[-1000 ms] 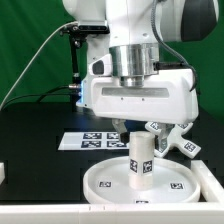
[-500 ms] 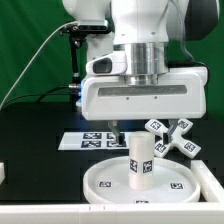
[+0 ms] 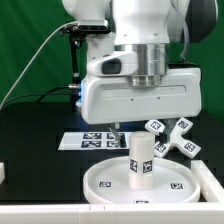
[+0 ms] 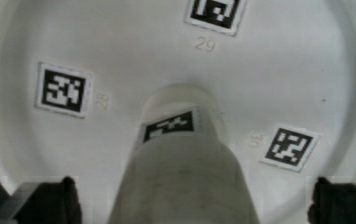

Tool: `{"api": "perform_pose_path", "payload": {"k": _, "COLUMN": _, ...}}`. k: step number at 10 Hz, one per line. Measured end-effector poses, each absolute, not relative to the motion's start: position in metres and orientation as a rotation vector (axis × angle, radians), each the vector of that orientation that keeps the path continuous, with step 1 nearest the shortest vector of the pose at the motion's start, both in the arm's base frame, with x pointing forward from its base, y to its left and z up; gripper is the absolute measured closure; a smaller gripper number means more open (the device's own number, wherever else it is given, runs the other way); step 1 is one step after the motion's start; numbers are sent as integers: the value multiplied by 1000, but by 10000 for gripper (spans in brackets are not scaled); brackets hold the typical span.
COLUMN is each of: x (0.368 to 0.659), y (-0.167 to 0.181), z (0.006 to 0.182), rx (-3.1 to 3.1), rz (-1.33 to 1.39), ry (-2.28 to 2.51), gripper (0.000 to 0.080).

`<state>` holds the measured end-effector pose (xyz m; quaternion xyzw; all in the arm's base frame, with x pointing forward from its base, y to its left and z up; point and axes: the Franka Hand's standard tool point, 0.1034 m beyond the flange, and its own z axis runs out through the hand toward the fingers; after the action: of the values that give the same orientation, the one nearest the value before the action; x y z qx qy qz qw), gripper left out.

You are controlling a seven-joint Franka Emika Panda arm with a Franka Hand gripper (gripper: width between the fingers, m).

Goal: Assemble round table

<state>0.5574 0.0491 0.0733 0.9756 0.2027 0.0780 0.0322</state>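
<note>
A green curtain [image 3: 25, 40] is hanging behind a black counter [image 3: 35, 150], and the white arm [image 3: 140, 40] is filling most of the exterior view. The large rimmed round disc [image 3: 105, 182] is lying flat at the front of the counter, tags facing up, and the short cylindrical leg [image 3: 140, 162] is standing upright at about its centre, two tags showing on its side. The cross-shaped foot [image 3: 168, 135] is lying on the counter behind the disc toward the exterior view's right, its tagged faces turning several ways; whether it is touching the disc's rim cannot be told. The marker board [image 3: 92, 141] is lying flat behind the disc, toward the exterior view's left of the leg.

The hand [image 4: 196, 205] is hovering directly over the leg, its wide white body sitting above the leg's top in the exterior view. In the wrist view the dark fingertips [image 4: 50, 202] are standing wide apart, one at either side of the leg, with a gap showing on each side; they are gripping nothing. One dark finger is showing in the exterior view just beside the leg's top, on the exterior view's left, not touching it. Around the leg the wrist view is showing the disc's white floor with three tags on it, and a fourth tag is sitting on the leg's side
</note>
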Motion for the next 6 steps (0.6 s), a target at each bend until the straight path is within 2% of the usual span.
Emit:
{"api": "perform_pose_path", "payload": {"k": 1, "x": 559, "y": 46, "z": 76, "rx": 2920, "rz": 281, "ry": 808, "gripper": 150}}
{"api": "perform_pose_path", "payload": {"k": 5, "x": 559, "y": 40, "z": 76, "rx": 2920, "rz": 278, "ry": 802, "gripper": 178}}
{"api": "perform_pose_path", "payload": {"k": 6, "x": 559, "y": 40, "z": 76, "rx": 2920, "rz": 278, "ry": 801, "gripper": 350}}
